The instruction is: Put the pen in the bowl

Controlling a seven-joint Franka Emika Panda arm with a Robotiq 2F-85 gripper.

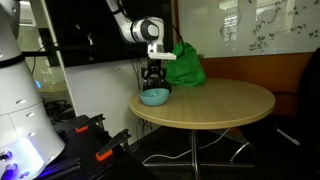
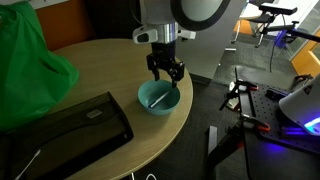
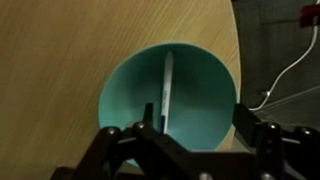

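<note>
Teal bowl (image 3: 125, 95) on the wooden table (image 3: 60, 50) holds the pale pen (image 3: 167, 85), lying along its inside, while the gripper (image 3: 195, 128) hangs just above, jaws spread, seemingly gripping nothing.

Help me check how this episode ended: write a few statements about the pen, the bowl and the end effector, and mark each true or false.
1. The pen lies inside the teal bowl. True.
2. The end effector is shut on the pen. False: its jaws stand open and hold nothing, and it hangs above the bowl.
3. The bowl sits in the middle of the table. False: in both exterior views it sits close to the table's edge.
4. A green bag lies on the table behind the bowl in an exterior view. True.
</note>
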